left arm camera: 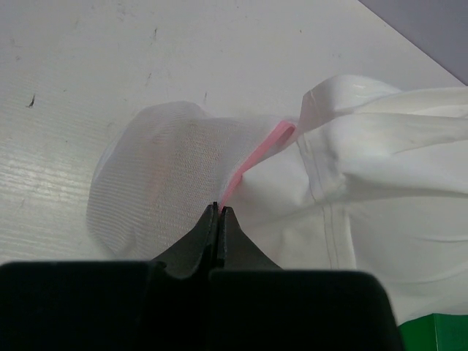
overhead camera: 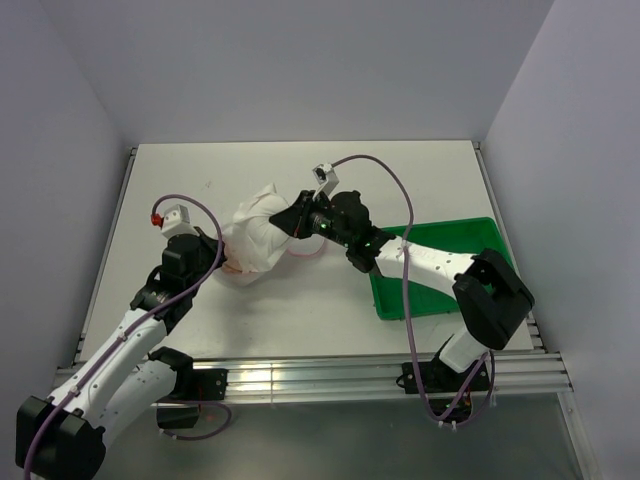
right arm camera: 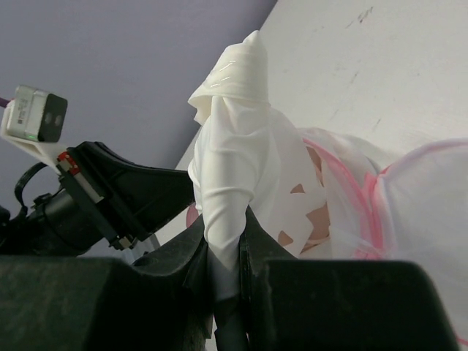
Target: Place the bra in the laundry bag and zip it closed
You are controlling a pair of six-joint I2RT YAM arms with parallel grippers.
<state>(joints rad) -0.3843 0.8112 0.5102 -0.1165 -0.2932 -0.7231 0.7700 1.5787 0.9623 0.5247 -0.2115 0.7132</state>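
Left claw (left arm camera: 219, 213): pressed fully shut on the pink trim (left arm camera: 252, 162) of the laundry bag (left arm camera: 153, 183); from its own wrist camera we see the tips bite where the trim meets a mesh dome.
Right claw (right arm camera: 223, 257): clamped on a fold of the bra (right arm camera: 241, 146), which stands up from the fingers in a tall peak.
Bra: pale, nearly white, smooth cloth, bunched against the bag's pink rim and lifted above the tabletop (overhead camera: 400, 180) on the right claw's side.
Seen only from above: we find both arms meeting at one white bundle near the middle of the tabletop. The left claw is at the bundle's near-left side and the right claw at its far-right side. The green tray (overhead camera: 398, 300) lies under the right forearm, apart from the bundle.
Seen only from the left wrist: the fine weave of one mesh dome resting on the tabletop, a pink loop (left arm camera: 281, 131) at the trim's far end, and a stitched seam running down the bra.
Seen only from the right wrist: small triangular cut-outs in the bra with peach showing through, two pink rim lines of the bag just beside it, and the left arm's wrist camera (right arm camera: 33, 113) behind.
Unclear: we cannot tell from any view how much of the bra sits inside the bag.
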